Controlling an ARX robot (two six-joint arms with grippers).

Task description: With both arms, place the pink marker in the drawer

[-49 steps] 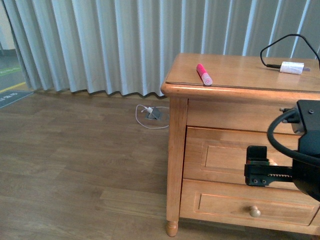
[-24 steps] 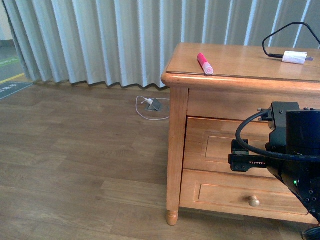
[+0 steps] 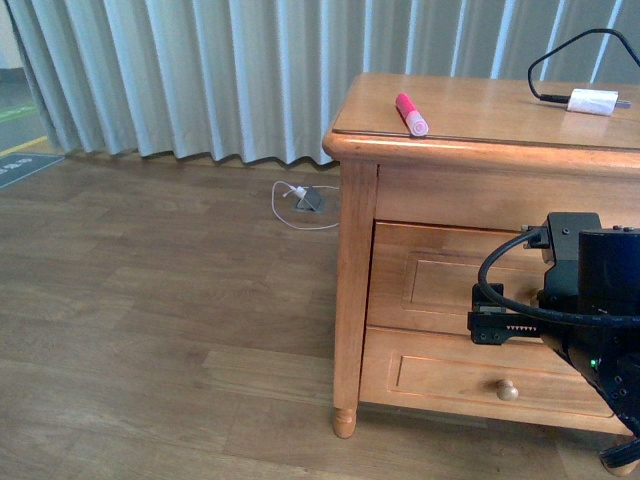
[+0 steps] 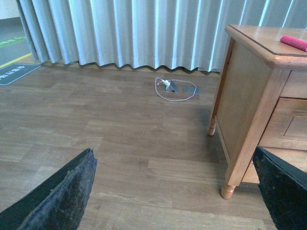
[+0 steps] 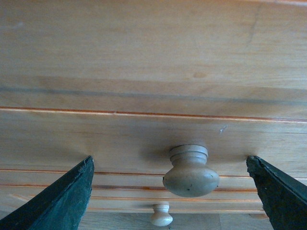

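The pink marker (image 3: 411, 113) lies on the wooden cabinet's top near its front left corner, and its end (image 4: 293, 42) also shows in the left wrist view. The upper drawer (image 3: 430, 285) is shut. My right gripper (image 3: 490, 318) is open in front of it, hiding its knob in the front view. In the right wrist view the pale round knob (image 5: 191, 172) sits between the spread fingers of the right gripper (image 5: 169, 159), untouched. My left gripper (image 4: 172, 152) is open over bare floor, left of the cabinet, holding nothing.
A white charger plug (image 3: 592, 101) with a black cable lies at the cabinet top's back right. The lower drawer's knob (image 3: 508, 390) is below my right gripper. A white cord and floor socket (image 3: 305, 205) lie by the curtain. The cabinet's front leg (image 4: 227, 190) stands near my left gripper.
The front view has shifted, so the cabinet top sits higher in frame. My right gripper has edged left across the upper drawer front. The marker has not moved on the top.
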